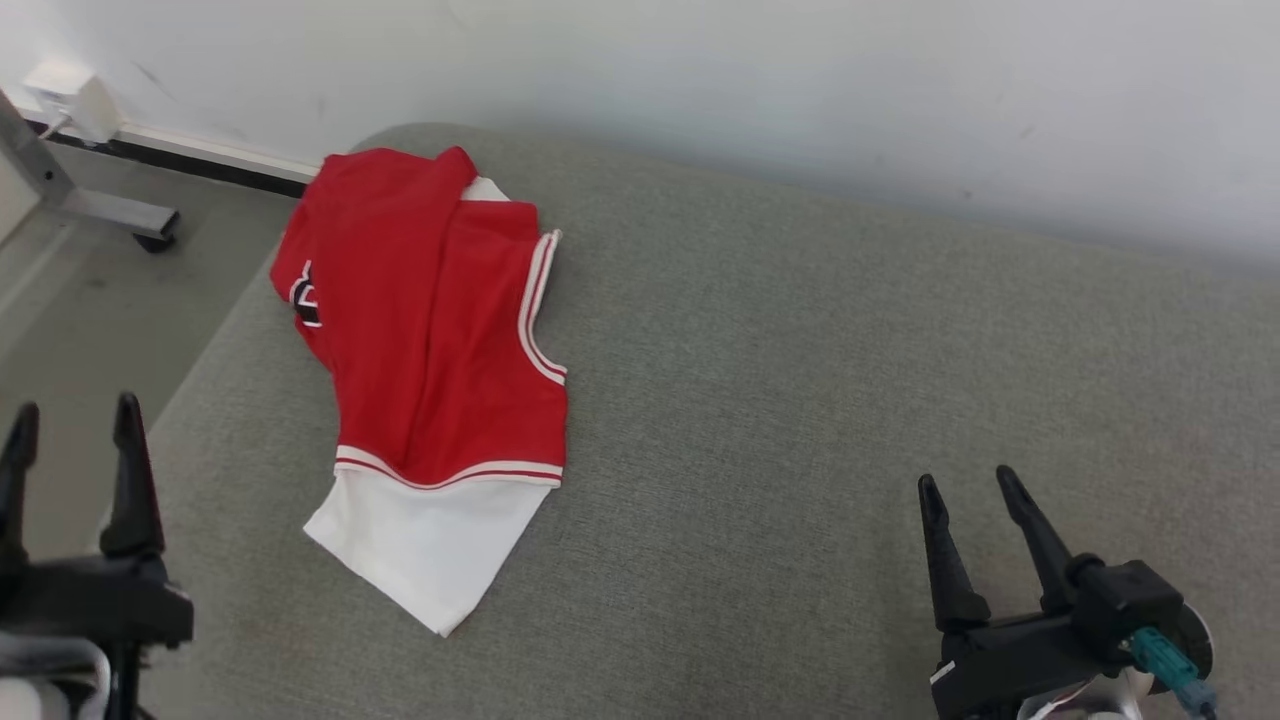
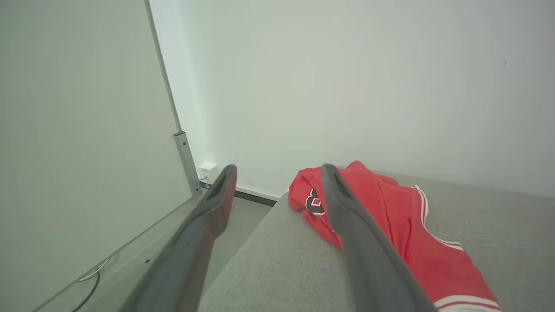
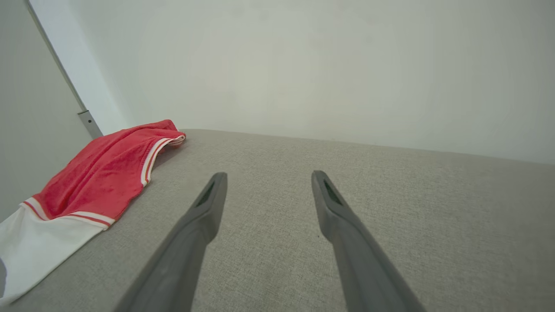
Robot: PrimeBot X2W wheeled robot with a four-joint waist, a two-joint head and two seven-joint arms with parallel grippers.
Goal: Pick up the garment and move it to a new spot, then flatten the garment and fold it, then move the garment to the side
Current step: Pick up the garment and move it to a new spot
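Observation:
The garment is a red sleeveless jersey with white trim and a white lower panel, lying folded on the left part of the grey cushioned surface. The left wrist view shows its red top past my fingers, and it lies at the left of the right wrist view. My left gripper hovers open at the lower left, off the surface's left edge, holding nothing. Near the front right, my right gripper stands open over bare fabric, well clear of the garment.
A pale wall runs along the back of the surface. On the left is floor, with a metal frame leg and castor and a white wall box. A large white panel stands at the left.

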